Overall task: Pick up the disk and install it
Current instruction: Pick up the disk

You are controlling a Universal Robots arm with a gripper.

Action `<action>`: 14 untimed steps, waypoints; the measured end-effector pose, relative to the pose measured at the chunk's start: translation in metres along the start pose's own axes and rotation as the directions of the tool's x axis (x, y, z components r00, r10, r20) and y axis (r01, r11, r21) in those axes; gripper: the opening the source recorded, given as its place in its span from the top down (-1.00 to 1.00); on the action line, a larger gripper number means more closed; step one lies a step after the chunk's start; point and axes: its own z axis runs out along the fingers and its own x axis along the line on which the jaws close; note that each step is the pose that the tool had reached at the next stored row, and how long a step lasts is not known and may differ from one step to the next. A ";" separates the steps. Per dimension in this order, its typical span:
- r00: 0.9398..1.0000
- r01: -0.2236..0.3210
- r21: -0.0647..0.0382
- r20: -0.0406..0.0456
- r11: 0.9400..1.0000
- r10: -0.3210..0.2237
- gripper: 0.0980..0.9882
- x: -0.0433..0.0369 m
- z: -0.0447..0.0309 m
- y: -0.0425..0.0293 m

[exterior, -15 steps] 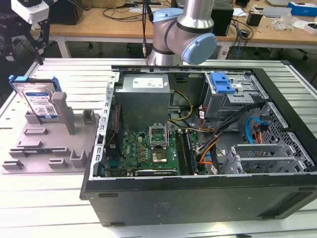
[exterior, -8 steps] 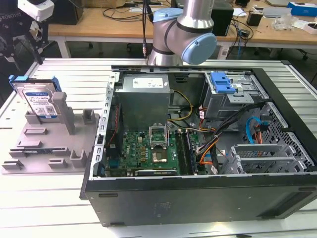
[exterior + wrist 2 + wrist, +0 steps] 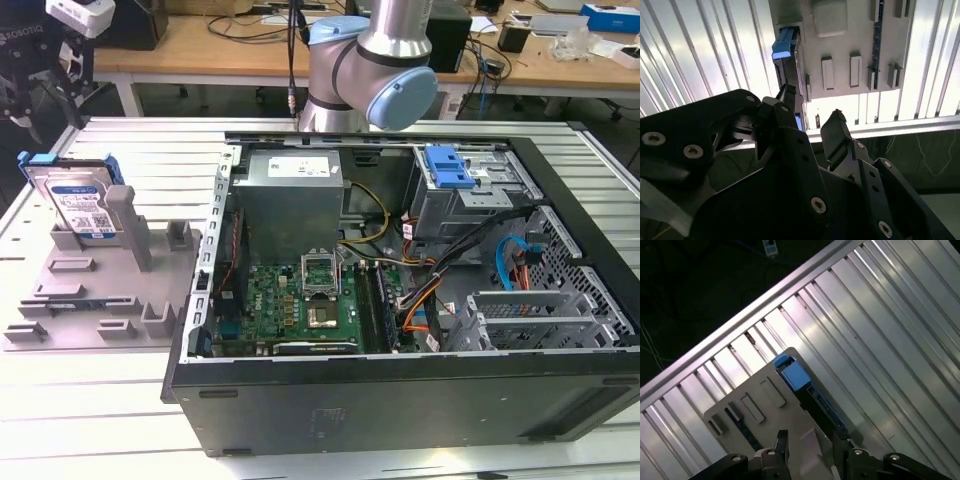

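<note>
The disk (image 3: 78, 203) stands on edge in the grey fixture (image 3: 95, 300) at the exterior view's left, its white-and-blue label facing the camera and blue carrier rails around it. My gripper (image 3: 42, 82) hangs above the disk and apart from it. In both wrist views I look down on the disk's blue top edge (image 3: 785, 46) (image 3: 794, 374). The gripper (image 3: 812, 106) (image 3: 811, 439) is open, with nothing between its two dark fingers (image 3: 838, 125).
An open computer case (image 3: 400, 400) lies at the exterior view's right, with a motherboard (image 3: 300, 300), cables and a drive bay with a blue latch (image 3: 449, 166). The arm's base (image 3: 372, 70) rises behind the case. Upright posts (image 3: 130, 225) stand on the fixture beside the disk.
</note>
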 end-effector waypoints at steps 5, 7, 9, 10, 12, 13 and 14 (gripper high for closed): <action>0.993 0.120 0.001 -0.006 0.993 -0.120 0.14 0.0000 0.0001 0.0000; 0.983 0.184 0.001 -0.010 0.983 -0.184 0.14 0.0000 0.0002 0.0000; 0.975 0.221 0.001 -0.012 0.975 -0.221 0.14 0.0000 0.0002 0.0000; 0.971 0.238 0.001 -0.013 0.971 -0.238 0.14 0.0000 0.0003 0.0000; 0.962 0.274 0.001 -0.015 0.962 -0.274 0.14 0.0000 0.0003 0.0000; 0.957 0.290 0.001 -0.015 0.957 -0.290 0.14 0.0000 0.0003 0.0000; 0.955 0.296 0.001 -0.016 0.955 -0.296 0.14 0.0000 0.0003 0.0000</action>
